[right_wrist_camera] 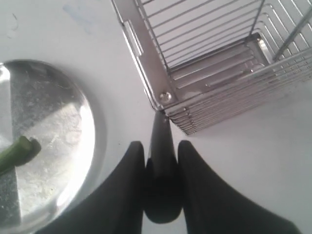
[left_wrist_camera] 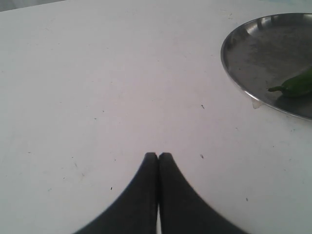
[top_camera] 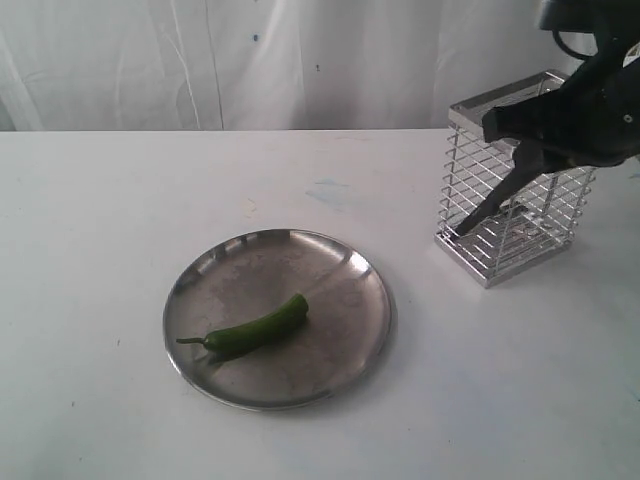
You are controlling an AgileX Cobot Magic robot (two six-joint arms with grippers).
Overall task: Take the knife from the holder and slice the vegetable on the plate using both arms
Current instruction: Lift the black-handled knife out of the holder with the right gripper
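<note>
one right end effector (right_wrist_camera: 162, 151) grips the knife (right_wrist_camera: 161, 161) at the holder (top_camera: 515, 190).

the exterior view looks down from the front across the table (top_camera: 90, 200) toward a white backdrop. each wrist view looks low along its fingers. all three share the plate (top_camera: 340, 300) (left_wrist_camera: 243, 44) (right_wrist_camera: 58, 141); the holder (top_camera: 470, 205) (right_wrist_camera: 204, 73) shows close in the right wrist view.

The plate (top_camera: 278, 318) lies on the table (top_camera: 90, 230) at lower centre of the exterior view, with the vegetable (top_camera: 250, 330) on its left half, stem end pointing left. The holder (top_camera: 515, 178) stands at upper right, behind and right of the plate, well apart from it. The knife (top_camera: 502, 197) slants inside the holder, tip at the lower left.
</note>
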